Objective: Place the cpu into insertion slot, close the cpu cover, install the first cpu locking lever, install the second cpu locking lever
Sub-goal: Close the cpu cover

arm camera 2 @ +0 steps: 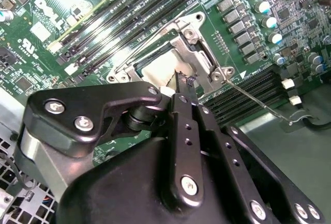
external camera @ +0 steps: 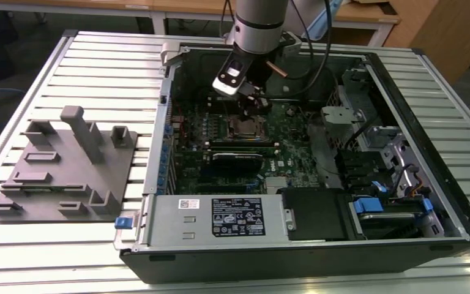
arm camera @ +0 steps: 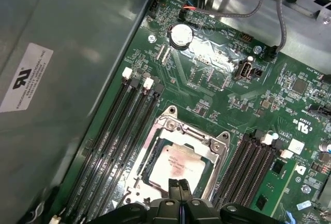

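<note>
Item: computer case, lid off, lying on the slatted worktop.
- Contents I can make out: green motherboard, labelled power supply along the near edge, blue-handled drive bay in the corner at the exterior view's right.
- A grey moulded fixture sits on the worktop outside the case, on the exterior view's left.

Item: insertion slot, set into the motherboard between two banks of long black memory slots.
- It holds the cpu.
- The chip lies flat with its silvery top upward. It is square, so I see no long axis; its edges run parallel to the memory slots.

Item: cpu cover.
- It lies down around the chip, whose top shows through the window.

Item: wire lever.
- It runs from the socket's corner out across the memory slots. I cannot tell whether it is latched.

Item: gripper.
- Its tip is directly over the chip's edge.
- The jaws are pressed together with nothing between them.
- I cannot tell whether the tip touches the chip.
</note>
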